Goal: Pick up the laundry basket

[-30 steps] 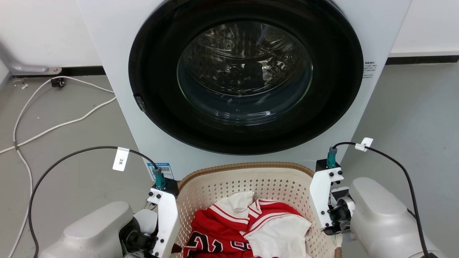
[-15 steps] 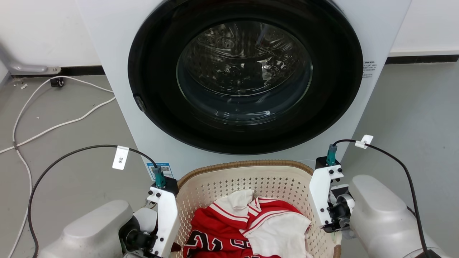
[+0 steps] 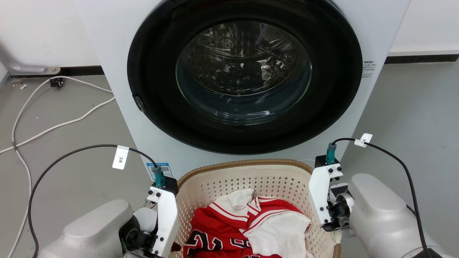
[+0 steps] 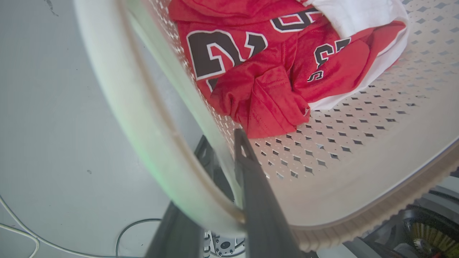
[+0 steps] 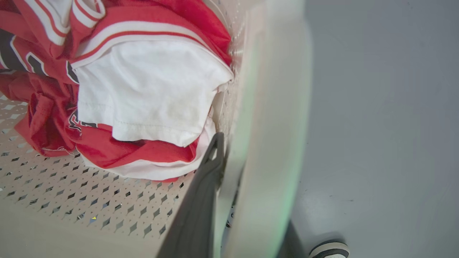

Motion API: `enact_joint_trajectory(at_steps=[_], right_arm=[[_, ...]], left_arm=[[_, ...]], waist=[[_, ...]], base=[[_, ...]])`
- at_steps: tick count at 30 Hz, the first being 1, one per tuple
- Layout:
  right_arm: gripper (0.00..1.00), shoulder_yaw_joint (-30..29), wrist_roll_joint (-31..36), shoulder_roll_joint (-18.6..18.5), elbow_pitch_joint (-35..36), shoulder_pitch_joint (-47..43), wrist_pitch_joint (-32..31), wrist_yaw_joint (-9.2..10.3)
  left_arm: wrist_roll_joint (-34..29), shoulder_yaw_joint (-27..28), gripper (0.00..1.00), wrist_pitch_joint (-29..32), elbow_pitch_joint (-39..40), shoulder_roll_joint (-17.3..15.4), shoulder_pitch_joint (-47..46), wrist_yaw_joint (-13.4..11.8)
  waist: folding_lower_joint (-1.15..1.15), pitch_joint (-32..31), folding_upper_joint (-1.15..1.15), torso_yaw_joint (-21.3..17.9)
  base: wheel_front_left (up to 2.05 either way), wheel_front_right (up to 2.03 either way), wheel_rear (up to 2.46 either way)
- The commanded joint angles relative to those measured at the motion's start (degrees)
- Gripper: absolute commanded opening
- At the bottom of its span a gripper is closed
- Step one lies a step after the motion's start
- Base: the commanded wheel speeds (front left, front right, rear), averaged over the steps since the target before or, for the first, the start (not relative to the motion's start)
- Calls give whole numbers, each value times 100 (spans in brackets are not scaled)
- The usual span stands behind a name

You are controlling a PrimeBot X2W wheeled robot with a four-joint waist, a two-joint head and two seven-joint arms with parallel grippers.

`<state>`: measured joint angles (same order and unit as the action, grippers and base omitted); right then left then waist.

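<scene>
laundry basket cropped below, handle seemingly blurred

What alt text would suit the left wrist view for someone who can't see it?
The left gripper clamps the side wall of a cream perforated laundry basket, one dark finger inside, one outside. A red jersey and a white garment lie in it; grey floor is beyond.

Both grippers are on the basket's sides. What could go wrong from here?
The left gripper and right gripper each pinch just a thin side wall of the laundry basket, so it could slip or tip if the arms rise unevenly. Its far rim sits close to the washing machine; swinging forward might bump it.
</scene>
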<state>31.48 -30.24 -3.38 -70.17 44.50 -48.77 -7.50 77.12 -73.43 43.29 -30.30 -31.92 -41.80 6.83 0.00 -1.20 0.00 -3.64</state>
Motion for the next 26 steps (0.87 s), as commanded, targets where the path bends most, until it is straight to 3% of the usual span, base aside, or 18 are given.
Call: enact_joint_trajectory(at_steps=[1, 26], right_arm=[[0, 26, -31, 3, 1, 50, 24, 2], [0, 153, -178, 10, -5, 98, 20, 1]], left_arm=[[-24, 6, 0, 25, 72, 63, -73, 109], [-28, 6, 0, 46, 70, 98, -95, 109]], waist=[[0, 1, 0, 2], [0, 12, 0, 19]], base=[[0, 0, 0], [0, 0, 0]])
